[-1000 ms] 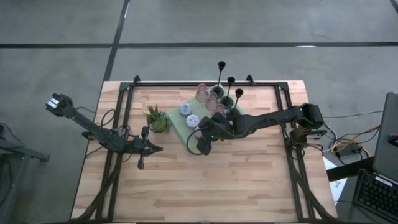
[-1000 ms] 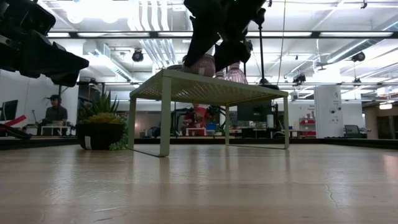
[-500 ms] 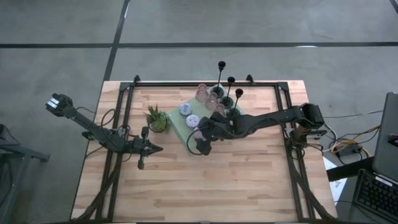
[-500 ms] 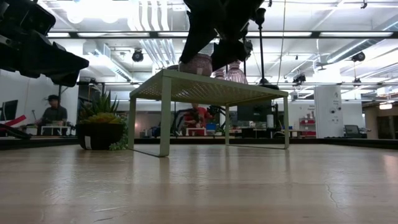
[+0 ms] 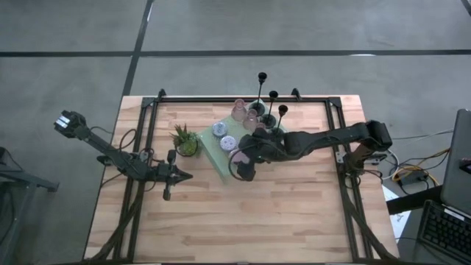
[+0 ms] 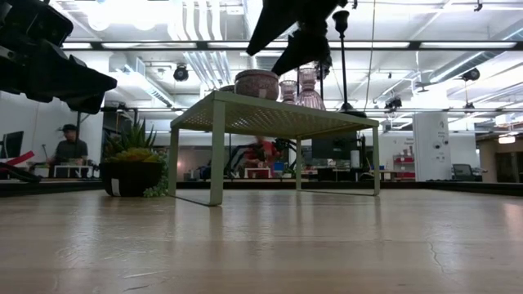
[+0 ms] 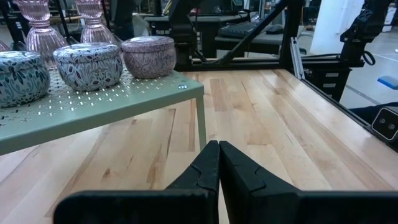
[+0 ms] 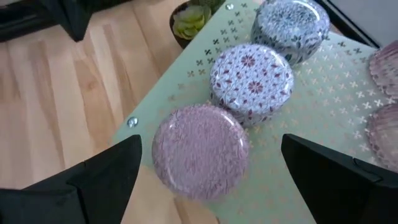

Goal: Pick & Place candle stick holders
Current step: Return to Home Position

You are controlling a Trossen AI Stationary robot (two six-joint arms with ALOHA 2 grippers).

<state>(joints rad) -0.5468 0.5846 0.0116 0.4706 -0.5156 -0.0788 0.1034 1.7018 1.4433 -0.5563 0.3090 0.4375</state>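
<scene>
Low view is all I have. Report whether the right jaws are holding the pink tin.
Observer: No. The right wrist view shows the right jaws wide open above the pink tin, which stands untouched on the green stand.
Operator: Give me the row.
Observer: Three tins stand in line: the pink one at the stand's corner, the red-patterned tin next, and then the blue-patterned tin.
Operator: Now the left arm.
Observer: The left wrist view shows the left jaws shut, over bare table near the plant.
</scene>
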